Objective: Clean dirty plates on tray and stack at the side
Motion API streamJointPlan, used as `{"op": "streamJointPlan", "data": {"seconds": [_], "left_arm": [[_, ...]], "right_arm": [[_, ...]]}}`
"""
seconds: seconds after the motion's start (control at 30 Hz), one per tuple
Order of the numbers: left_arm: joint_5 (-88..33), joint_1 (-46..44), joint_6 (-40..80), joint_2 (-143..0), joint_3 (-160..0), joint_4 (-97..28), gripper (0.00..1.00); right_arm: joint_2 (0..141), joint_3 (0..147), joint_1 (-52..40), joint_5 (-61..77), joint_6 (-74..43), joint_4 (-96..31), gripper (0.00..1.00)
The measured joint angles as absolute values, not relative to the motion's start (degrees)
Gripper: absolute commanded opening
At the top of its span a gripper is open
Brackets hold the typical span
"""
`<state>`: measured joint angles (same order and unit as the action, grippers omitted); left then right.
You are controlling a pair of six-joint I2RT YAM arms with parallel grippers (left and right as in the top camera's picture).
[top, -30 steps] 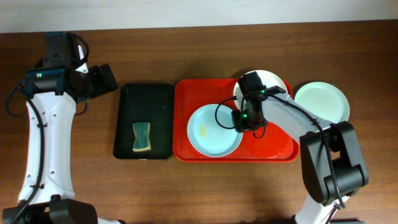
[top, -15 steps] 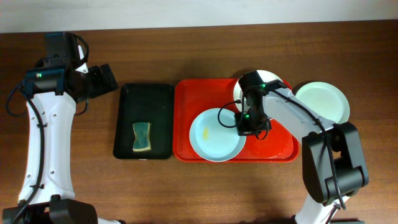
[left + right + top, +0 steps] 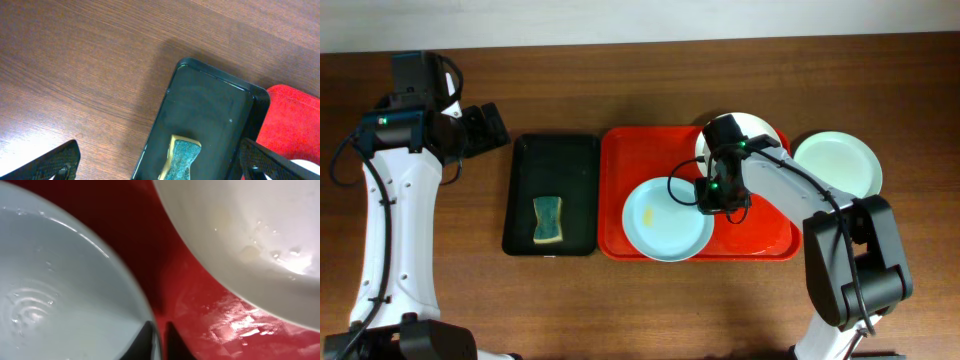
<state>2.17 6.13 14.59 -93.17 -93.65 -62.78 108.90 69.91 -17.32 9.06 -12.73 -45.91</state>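
A pale blue-green plate (image 3: 665, 222) with a small yellow smear lies on the red tray (image 3: 616, 160), its front edge over the tray's front rim. My right gripper (image 3: 712, 203) is shut on that plate's right rim. In the right wrist view its fingers (image 3: 160, 341) pinch the plate's edge (image 3: 60, 290) above the wet tray floor (image 3: 200, 315). A white plate (image 3: 765, 133) sits at the tray's back right, with smears showing close up (image 3: 250, 235). Another pale plate (image 3: 837, 165) lies on the table to the right of the tray. My left gripper (image 3: 485, 128) hangs open, far left.
A black tray (image 3: 555, 165) holding a green and yellow sponge (image 3: 548, 219) stands left of the red tray. In the left wrist view the sponge (image 3: 182, 157) lies between my wide-open fingers, on the black tray (image 3: 210, 105). Brown wooden table all round.
The right gripper has closed fully on the blue-green plate's rim. The plate has slid a little toward the table's front edge. The left arm has not moved.
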Motion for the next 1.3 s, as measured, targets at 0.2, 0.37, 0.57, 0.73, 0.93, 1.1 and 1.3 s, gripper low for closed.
{"op": "streamJointPlan", "data": {"seconds": [0.2, 0.37, 0.57, 0.73, 0.93, 1.1, 1.3], "left_arm": [[2.20, 6.13, 14.59, -93.17, -93.65, -62.78, 0.99], [2.17, 6.13, 14.59, -93.17, -93.65, -62.78, 0.99], [2.17, 6.13, 14.59, -93.17, -93.65, -62.78, 0.99], [2.17, 6.13, 14.59, -93.17, -93.65, -62.81, 0.99], [2.17, 6.13, 14.59, -93.17, -93.65, -62.78, 0.99], [2.17, 6.13, 14.59, -93.17, -93.65, -62.81, 0.99], [2.17, 6.13, 14.59, -93.17, -93.65, -62.78, 0.99]], "right_arm": [[108.92, 70.54, -17.32, 9.15, -13.72, -47.90, 0.04], [108.92, 73.63, -17.32, 10.70, -17.04, -49.17, 0.04], [108.92, 73.89, -17.32, 11.64, -21.54, -47.51, 0.10], [108.92, 73.78, -17.32, 11.70, -22.59, -46.81, 0.13], [108.92, 71.50, -17.32, 9.96, -22.61, -44.58, 0.06], [108.92, 71.48, -17.32, 8.34, -21.34, -44.14, 0.12], [108.92, 71.44, -17.32, 7.73, -20.43, -41.65, 0.15]]}}
